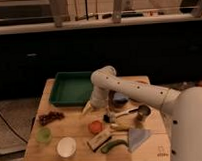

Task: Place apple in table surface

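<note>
Gripper: over table surface; open. Apple: on the wood, just in front of the gripper.

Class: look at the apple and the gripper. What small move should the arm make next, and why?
Probably lift the gripper up and away. The apple already seems to rest on the table surface, apart from the gripper, which hangs just behind it, near the green tray.

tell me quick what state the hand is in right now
hand: open; it hangs by the green tray's front right corner, the apple apart from it on the table surface.
</note>
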